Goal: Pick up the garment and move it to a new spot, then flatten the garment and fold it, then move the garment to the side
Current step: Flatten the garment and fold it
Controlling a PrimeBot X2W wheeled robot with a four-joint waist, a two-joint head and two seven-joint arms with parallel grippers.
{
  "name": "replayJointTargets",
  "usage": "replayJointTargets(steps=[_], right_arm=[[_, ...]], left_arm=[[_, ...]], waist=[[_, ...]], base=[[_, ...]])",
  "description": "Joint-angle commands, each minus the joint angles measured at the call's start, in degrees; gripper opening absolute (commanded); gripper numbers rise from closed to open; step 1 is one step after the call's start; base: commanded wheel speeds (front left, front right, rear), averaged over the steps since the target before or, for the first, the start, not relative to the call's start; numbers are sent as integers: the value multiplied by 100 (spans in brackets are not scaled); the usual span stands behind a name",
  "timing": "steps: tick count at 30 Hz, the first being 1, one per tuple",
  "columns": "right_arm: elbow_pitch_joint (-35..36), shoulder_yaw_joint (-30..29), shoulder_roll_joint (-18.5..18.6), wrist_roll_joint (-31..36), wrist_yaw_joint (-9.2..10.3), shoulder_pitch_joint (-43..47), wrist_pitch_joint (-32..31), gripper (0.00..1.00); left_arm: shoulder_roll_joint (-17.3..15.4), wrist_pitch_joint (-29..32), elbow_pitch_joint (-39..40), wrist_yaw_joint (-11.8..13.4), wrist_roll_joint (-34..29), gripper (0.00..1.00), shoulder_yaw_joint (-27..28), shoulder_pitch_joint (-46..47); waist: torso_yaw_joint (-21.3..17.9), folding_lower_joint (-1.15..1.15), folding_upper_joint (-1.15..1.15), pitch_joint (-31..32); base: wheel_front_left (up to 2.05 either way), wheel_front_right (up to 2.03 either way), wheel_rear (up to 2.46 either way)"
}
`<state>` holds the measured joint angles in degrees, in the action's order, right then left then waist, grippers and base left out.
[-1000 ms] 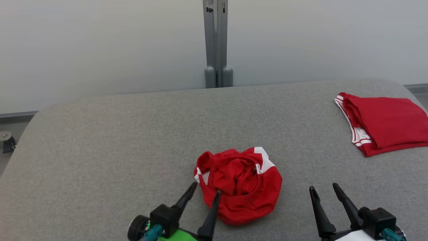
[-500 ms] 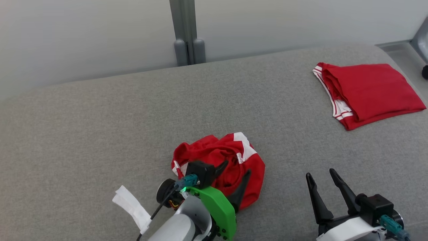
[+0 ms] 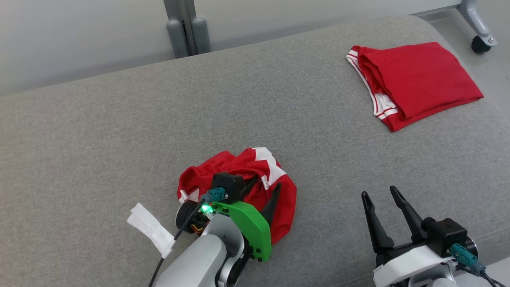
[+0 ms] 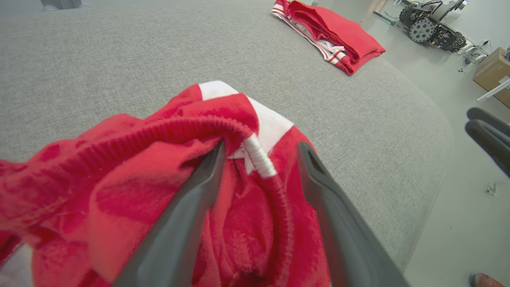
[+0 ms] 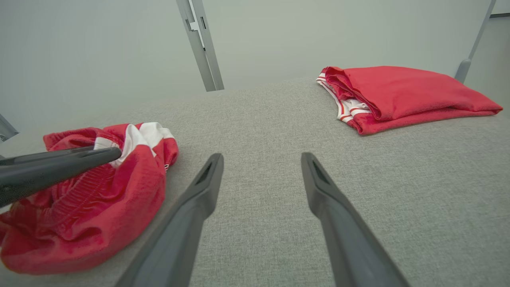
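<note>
The crumpled pair of red shorts with white side panels point(image 3: 239, 167) lies in a heap on the grey fabric-covered bench point(image 3: 119, 139), directly under and between the fingers of the left tool point(image 4: 261, 146). Its 2 fingers stand apart and straddle the ribbed red waistband where the small white patch sits. One finger touches the rib; nothing is clamped yet. This tool is plainly the nearer one. The right tool point(image 3: 379, 192), fingers also spread and empty, hovers over bare bench well off to the left tool's right. The next move probably turns on the waistband running across the gap between the left fingers, so closing there should catch it.

The heap shows no long axis: hems and most of both legs are folded inward. The left arm's green housing covers the shorts' near side, and I cannot tell whether the fingertips reach the bench beneath. A folded red garment with white striped bands point(image 3: 418, 75) lies far beyond the right tool.
</note>
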<state>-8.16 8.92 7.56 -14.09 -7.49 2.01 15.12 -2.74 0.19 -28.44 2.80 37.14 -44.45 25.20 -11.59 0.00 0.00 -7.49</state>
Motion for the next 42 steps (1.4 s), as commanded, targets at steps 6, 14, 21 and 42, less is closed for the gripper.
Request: replayJointTargets(steps=[6,14,21,42], right_arm=[[-14,-45,-63,6,0,1,3,100],[-31,-71,-163,-35,0,-44,3,100],[-90,-12,-195,-34,0,-85,3,100],[-76,-225,315,-229,0,72,3,100]], left_arm=[[-31,64,-110,75,99,0,-92,108],[-214,532,406,-238,227,0,-58,642],[-418,1363,1146,-783,556,0,319,2326],[-1920,1208,1901,-462,2005,0,1059,-851]], waist=[[-53,0,0,0],[-136,0,0,124],[-275,0,0,302],[726,0,0,239]], base=[[0,0,0],[0,0,0],[0,0,0],[0,0,0]])
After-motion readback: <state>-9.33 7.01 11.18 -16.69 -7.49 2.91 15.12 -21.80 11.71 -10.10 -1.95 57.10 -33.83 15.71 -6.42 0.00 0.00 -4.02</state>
